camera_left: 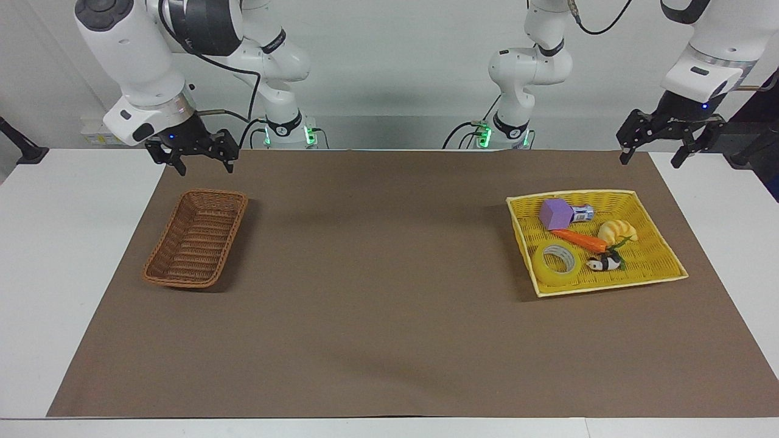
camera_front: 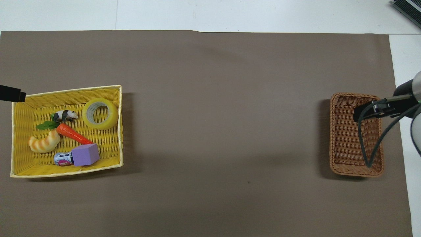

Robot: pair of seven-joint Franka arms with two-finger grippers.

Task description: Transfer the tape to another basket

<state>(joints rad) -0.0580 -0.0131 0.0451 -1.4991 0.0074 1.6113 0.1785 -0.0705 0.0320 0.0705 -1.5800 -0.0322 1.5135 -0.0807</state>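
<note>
Tape [camera_left: 556, 263]: laid flat in yellow basket [camera_left: 660, 277], at its corner farthest from robots, beside panda [camera_left: 603, 263] & carrot [camera_left: 579, 239]. Brown basket [camera_left: 196, 238]: empty, at right arm's end; bare mat [camera_left: 377, 274] between. Left gripper [camera_left: 650, 153], right gripper [camera_left: 202, 165]: raised, spread wide, nothing held.

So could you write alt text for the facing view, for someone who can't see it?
A yellow tape roll lies in a yellow basket with toys at the left arm's end of a brown mat, and a brown wicker basket sits at the right arm's end. The left gripper and right gripper hang raised, open and holding nothing.
</note>
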